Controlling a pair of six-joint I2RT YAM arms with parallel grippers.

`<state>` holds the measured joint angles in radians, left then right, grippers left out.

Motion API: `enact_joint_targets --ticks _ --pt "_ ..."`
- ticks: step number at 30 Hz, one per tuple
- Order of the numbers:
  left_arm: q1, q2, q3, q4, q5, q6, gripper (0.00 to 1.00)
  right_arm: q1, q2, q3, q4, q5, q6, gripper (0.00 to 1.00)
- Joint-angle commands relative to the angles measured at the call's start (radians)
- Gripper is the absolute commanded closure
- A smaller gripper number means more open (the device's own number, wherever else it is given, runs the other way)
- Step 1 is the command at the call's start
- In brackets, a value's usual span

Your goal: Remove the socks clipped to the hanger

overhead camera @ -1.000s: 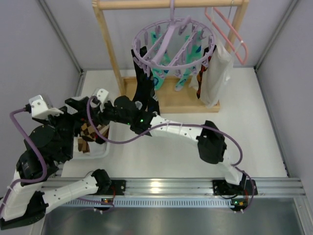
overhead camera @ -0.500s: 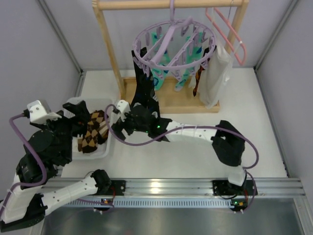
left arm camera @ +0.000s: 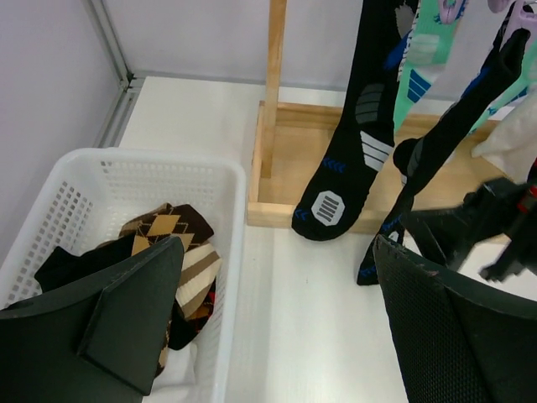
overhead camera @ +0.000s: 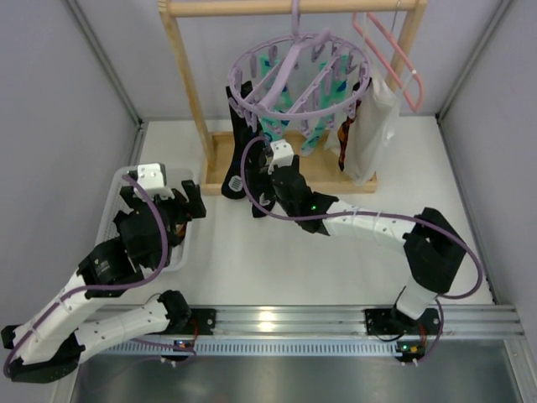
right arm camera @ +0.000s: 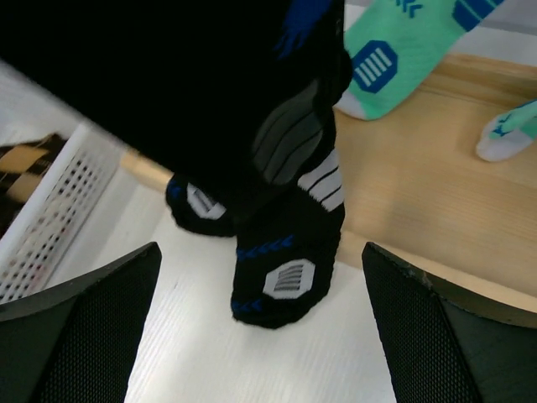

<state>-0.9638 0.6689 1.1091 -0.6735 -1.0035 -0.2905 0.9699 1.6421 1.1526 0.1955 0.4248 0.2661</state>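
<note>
The lavender ring hanger (overhead camera: 298, 80) hangs from the wooden rack. Clipped to it are black socks (overhead camera: 239, 143), teal-green socks (overhead camera: 277, 126) and a brown-orange sock (overhead camera: 346, 130). My right gripper (overhead camera: 258, 189) is open and empty just in front of the black socks' toes (right arm camera: 289, 243), which lie between its wide jaws (right arm camera: 260, 327) without touching them. My left gripper (overhead camera: 180, 201) is also open and empty, raised over the basket, facing the rack (left arm camera: 277, 336). Argyle socks (left arm camera: 168, 235) lie in the white basket (left arm camera: 226, 193).
The wooden rack's base (right arm camera: 419, 193) sits right behind the black socks. A white cloth bag (overhead camera: 373, 126) and a pink coat hanger (overhead camera: 394, 59) hang at the rack's right end. My left arm covers most of the basket (overhead camera: 113, 189). Grey walls close both sides.
My right gripper opened, left the argyle sock in the basket and swung right and back to the black socks. My left arm shifted right and down over the basket.
</note>
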Motion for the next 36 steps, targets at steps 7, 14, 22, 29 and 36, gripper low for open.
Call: enact_joint_targets --ticks 7,14,22,29,36 --pt "-0.001 0.021 -0.038 0.037 0.037 0.002 0.02 -0.056 0.246 0.263 0.062 0.206 0.093 0.05" --pt "0.003 0.038 -0.032 0.035 0.049 -0.001 0.02 -0.045 0.326 0.26 0.11 0.348 0.099 0.29" --pt "0.004 0.012 -0.029 0.037 0.045 -0.021 0.02 -0.042 0.357 0.234 0.202 0.371 -0.002 0.56" --pt "0.004 0.04 -0.008 0.034 0.054 -0.038 0.02 -0.043 0.256 0.116 0.31 0.339 -0.028 0.94" --pt "0.004 0.093 0.133 0.037 0.19 -0.176 0.02 -0.004 0.061 -0.091 0.348 0.183 -0.067 0.96"
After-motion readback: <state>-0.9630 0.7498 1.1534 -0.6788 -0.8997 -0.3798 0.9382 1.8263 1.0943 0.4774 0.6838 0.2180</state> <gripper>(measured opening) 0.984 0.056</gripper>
